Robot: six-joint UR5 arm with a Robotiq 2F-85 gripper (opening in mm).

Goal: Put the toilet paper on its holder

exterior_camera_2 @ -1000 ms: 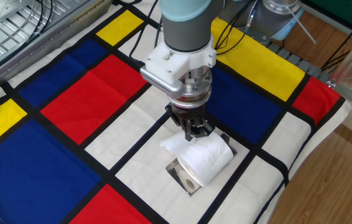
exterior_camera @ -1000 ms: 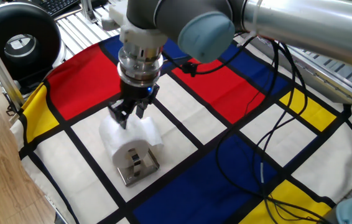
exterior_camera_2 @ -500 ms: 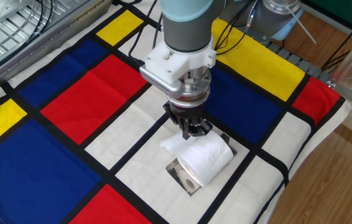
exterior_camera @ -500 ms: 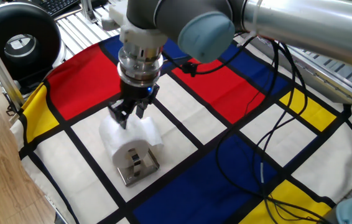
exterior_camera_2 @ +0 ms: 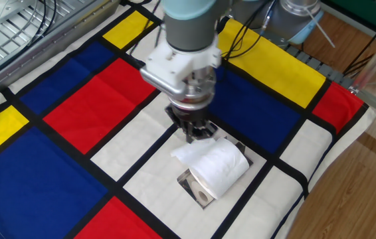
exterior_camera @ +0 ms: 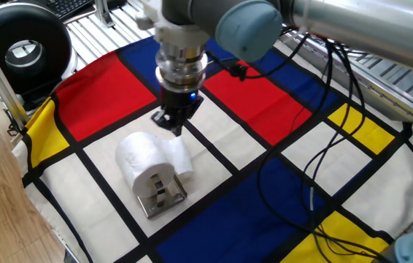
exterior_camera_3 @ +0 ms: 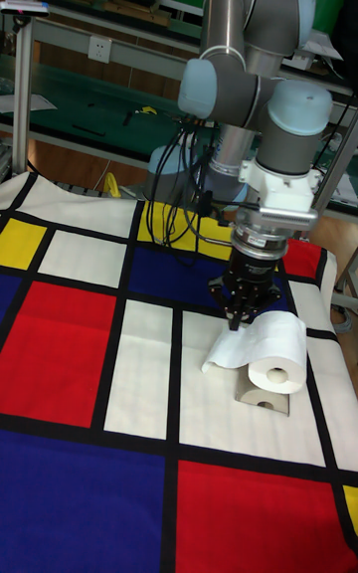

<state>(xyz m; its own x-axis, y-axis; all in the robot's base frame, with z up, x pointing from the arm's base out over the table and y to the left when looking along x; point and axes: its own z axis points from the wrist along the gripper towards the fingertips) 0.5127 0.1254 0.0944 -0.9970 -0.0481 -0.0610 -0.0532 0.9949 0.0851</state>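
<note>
One fixed view: toilet paper (exterior_camera: 142,160) lay on the holder (exterior_camera: 162,199) on a white panel of the checked cloth (exterior_camera: 104,102); chrome plate end poked out in front of the roll. Loose sheet (exterior_camera: 181,157) trailed toward the gripper (exterior_camera: 175,124), which hung just above and beyond the roll, fingers close together, gripping nothing.

The other fixed view: gripper (exterior_camera_2: 196,133) hung over the roll's (exterior_camera_2: 220,167) far end, near the loose sheet (exterior_camera_2: 187,155). Holder (exterior_camera_2: 196,189) mostly hidden beneath the paper.

Tall fixed view: gripper (exterior_camera_3: 237,317) hung just left of the roll (exterior_camera_3: 275,349), tips narrowly parted, empty. Roll sat on the holder (exterior_camera_3: 261,398), core facing the camera.
</note>
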